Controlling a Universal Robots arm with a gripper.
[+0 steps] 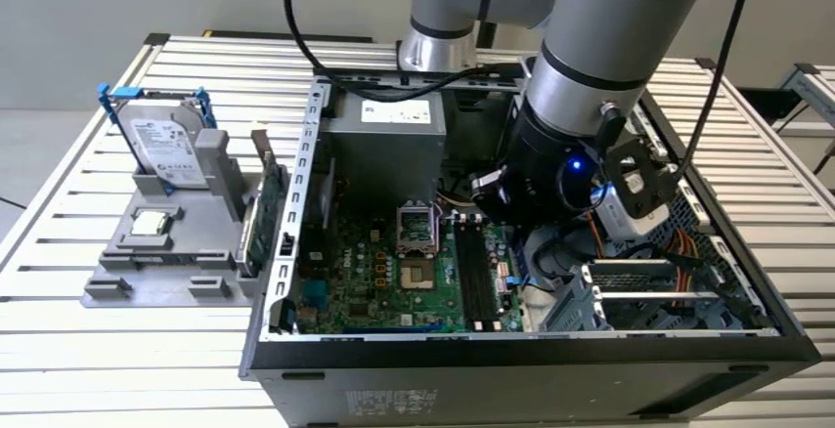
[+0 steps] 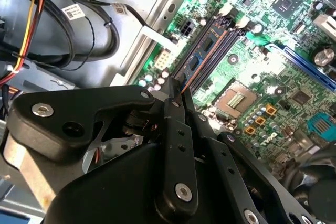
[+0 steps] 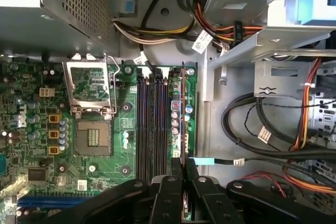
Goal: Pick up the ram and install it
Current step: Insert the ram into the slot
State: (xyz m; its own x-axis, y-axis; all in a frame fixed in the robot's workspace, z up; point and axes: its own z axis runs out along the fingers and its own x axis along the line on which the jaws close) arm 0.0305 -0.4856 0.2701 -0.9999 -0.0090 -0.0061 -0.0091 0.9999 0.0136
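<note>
Fingers (image 3: 173, 192) of the gripper (image 3: 183, 174) are pinched narrow on the ram (image 3: 182, 114), which is held on edge in the air above the motherboard, off to the side of the dark memory slots (image 3: 152, 124). In the second wrist view the gripper (image 2: 177, 94) clamps the ram (image 2: 202, 61) the same way. In the exterior view the arm (image 1: 588, 106) reaches down into the open computer case (image 1: 522, 350).

This was a robotics lab or assembly test cell. An open desktop computer case (image 1: 522, 350) lay on a worktop (image 1: 78, 350) of metal slats, beside a grey fixture (image 1: 170, 252) holding a hard drive (image 1: 167, 149) and other parts. A grey-and-blue industrial arm (image 1: 588, 86) reached into the case, against bare plain walls.
</note>
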